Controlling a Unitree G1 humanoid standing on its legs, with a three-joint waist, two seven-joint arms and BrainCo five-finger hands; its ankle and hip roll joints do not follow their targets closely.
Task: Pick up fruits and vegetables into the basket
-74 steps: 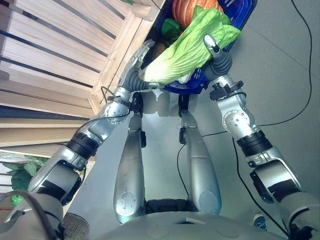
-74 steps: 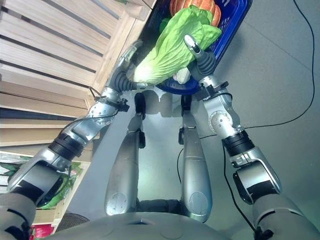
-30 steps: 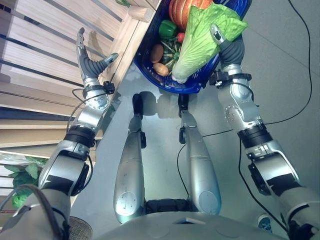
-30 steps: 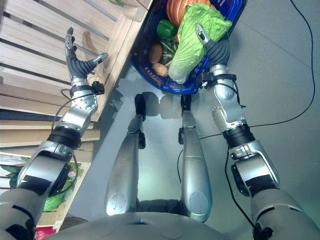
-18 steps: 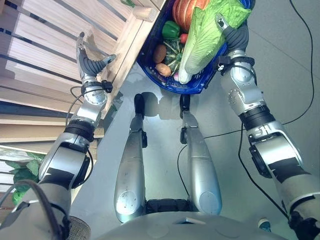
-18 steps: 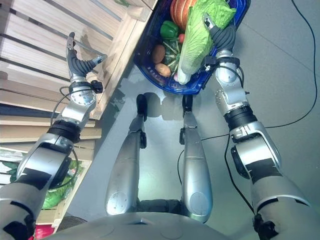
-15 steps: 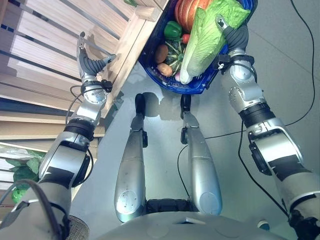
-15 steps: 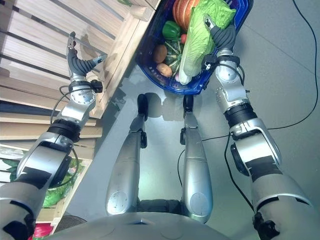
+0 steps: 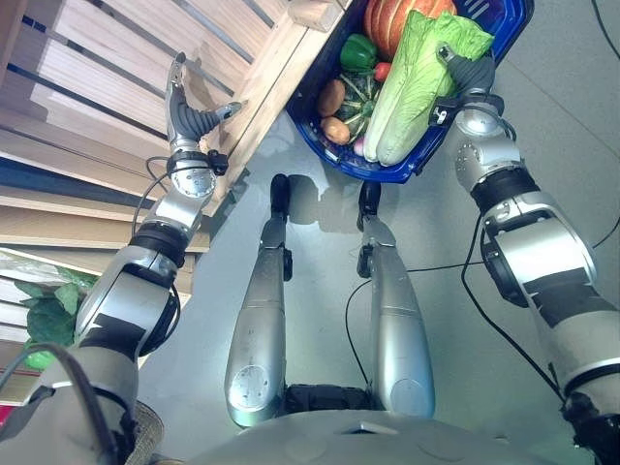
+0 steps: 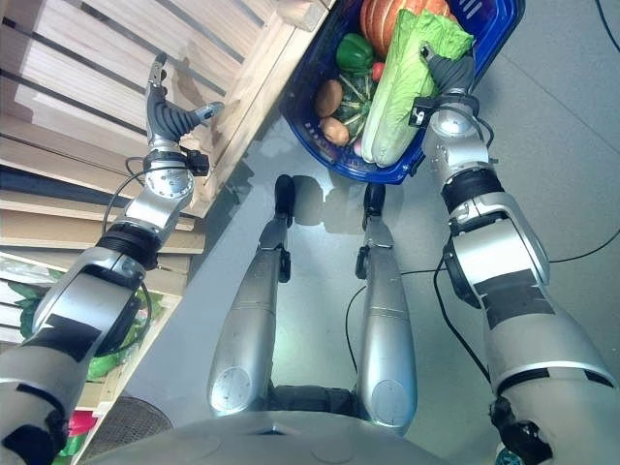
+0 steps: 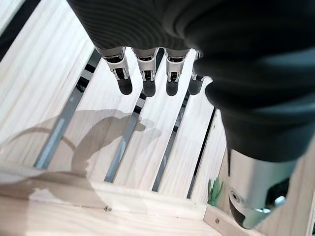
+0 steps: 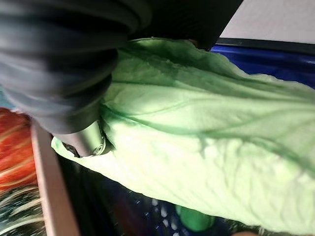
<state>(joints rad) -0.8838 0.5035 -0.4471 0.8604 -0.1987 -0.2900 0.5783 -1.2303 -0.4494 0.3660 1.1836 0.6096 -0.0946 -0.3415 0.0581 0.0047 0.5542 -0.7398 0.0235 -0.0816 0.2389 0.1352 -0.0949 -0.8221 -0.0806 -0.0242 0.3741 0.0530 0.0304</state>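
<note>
Since the earlier frames, the cabbage (image 9: 415, 85) has gone from a two-hand carry down into the blue basket (image 9: 481, 90), where it lies beside the pumpkin (image 9: 389, 19), green pepper (image 9: 357, 49) and potatoes (image 9: 331, 97). We read the right hand (image 9: 468, 70) as pressed against its leafy end, though we cannot tell its finger closure. The left hand (image 9: 190, 118) hangs empty, fingers straight, over the wooden rack (image 9: 116, 87); we judge placement nearly complete, and the next move calls for freeing the right hand.

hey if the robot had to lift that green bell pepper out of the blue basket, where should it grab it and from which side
Probably from above, fingers curled round the bell pepper's rounded body. It sits near the wall of the blue basket on the wooden-shelf side, with the pumpkin and cabbage crowding its other sides, so only its top looks free. The right hand is nearer.
</note>
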